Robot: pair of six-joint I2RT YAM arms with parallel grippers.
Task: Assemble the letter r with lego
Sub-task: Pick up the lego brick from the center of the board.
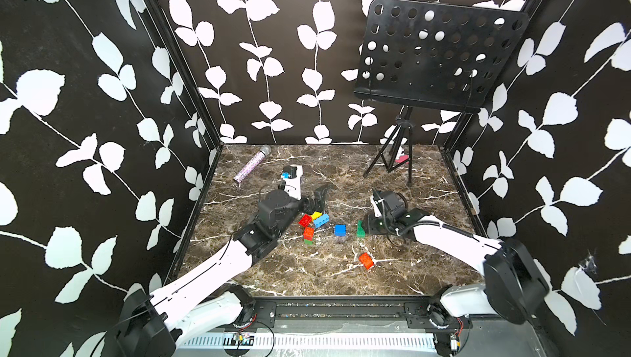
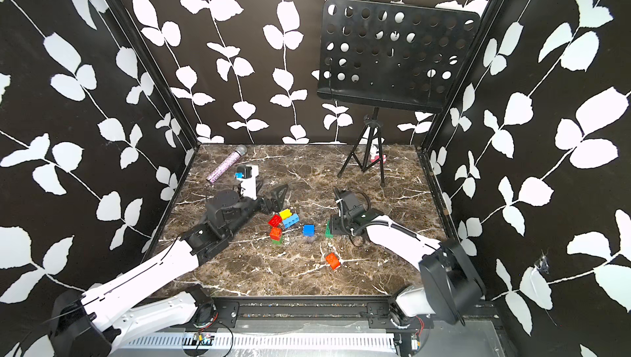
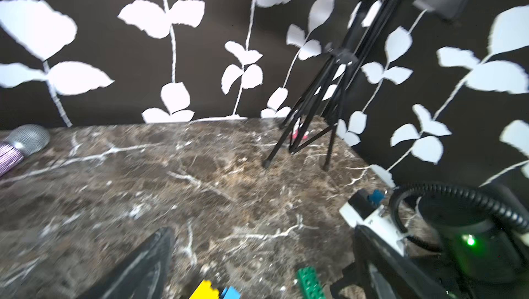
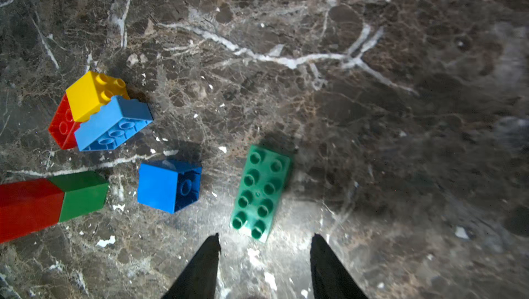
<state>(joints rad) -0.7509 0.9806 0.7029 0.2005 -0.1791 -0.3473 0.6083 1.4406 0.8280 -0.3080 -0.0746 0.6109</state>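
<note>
Two pincers stand spread and empty. The right pincer (image 4: 265,237) hovers just beside the dark green brick (image 4: 260,191) on the surface (image 4: 372,140); it should centre across that brick's narrow sides, descend squarely, then pinch. The left pincer (image 1: 316,201) hangs well apart from that brick.

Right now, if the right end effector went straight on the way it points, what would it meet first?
Probably the long green brick, lying studs-up just ahead of the open right end effector. Depth is unclear; it might touch the table first.
</note>
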